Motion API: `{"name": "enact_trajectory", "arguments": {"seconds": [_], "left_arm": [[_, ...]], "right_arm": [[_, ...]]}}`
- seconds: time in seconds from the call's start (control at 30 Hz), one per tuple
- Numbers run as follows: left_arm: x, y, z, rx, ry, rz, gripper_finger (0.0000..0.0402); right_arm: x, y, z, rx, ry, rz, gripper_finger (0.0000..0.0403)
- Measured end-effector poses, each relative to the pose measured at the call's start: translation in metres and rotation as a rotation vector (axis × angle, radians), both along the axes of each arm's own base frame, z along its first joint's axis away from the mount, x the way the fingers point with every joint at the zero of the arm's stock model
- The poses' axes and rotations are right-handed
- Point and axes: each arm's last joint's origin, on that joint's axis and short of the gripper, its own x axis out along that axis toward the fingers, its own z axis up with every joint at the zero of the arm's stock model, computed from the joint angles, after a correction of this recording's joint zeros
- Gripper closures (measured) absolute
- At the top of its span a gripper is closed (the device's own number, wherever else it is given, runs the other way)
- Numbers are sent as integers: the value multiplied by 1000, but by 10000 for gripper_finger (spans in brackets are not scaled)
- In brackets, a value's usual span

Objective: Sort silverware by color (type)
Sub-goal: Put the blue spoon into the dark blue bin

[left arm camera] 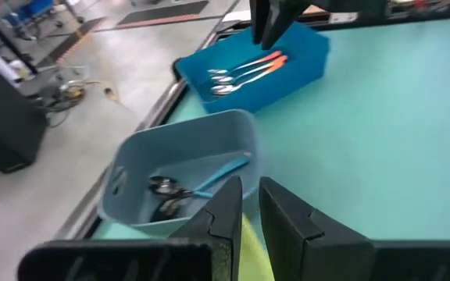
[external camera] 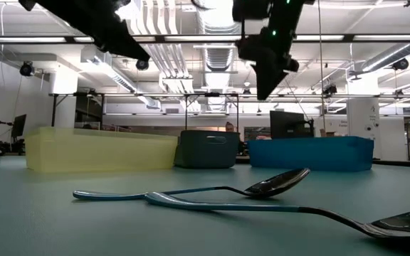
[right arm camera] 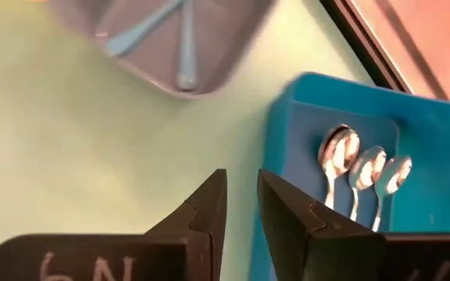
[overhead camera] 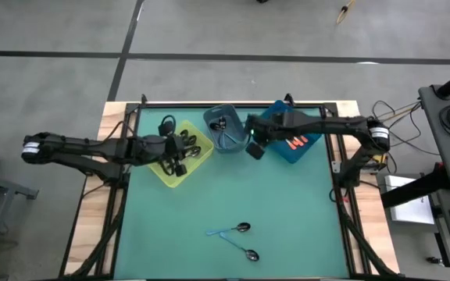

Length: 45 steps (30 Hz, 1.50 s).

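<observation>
The bins sit in a row at the far edge of the worktop, one per handle colour. The yellow bin holds black spoons, the grey bin light-blue spoons, and the blue bin orange spoons. Two light-blue spoons lie unsorted near the front edge. The left tool hovers over the yellow bin, its fingers a narrow slot apart and empty. The right tool hovers beside the blue bin, likewise slightly parted and empty.
</observation>
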Motion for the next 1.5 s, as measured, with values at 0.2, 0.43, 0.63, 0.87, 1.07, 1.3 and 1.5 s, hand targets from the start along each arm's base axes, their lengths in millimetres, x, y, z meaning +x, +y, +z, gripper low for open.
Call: {"name": "enact_trajectory", "arguments": {"seconds": [0.2, 0.43, 0.63, 0.87, 1.07, 1.3, 1.5], "left_arm": [[2, -21, -2, -63, -20, -66, 372], [6, -47, -8, -120, -9, -163, 372], [9, -69, -17, -155, 25, -231, 372], [19, -97, -37, -196, 73, -288, 372], [42, -117, -53, -207, 3, -341, 372], [76, -140, -75, -200, 19, -358, 372], [103, -169, -100, -155, 86, -369, 372]], "right_arm": [[10, 50, 2, -25, -47, 92, 339], [16, 104, 2, 15, -133, 158, 330], [13, 146, 2, 90, -203, 139, 317], [5, 184, -3, 169, -226, 103, 301], [1, 216, -18, 159, -172, 204, 297], [-2, 243, -36, 151, -136, 226, 309], [-7, 265, -48, 122, -147, 236, 311]]}}
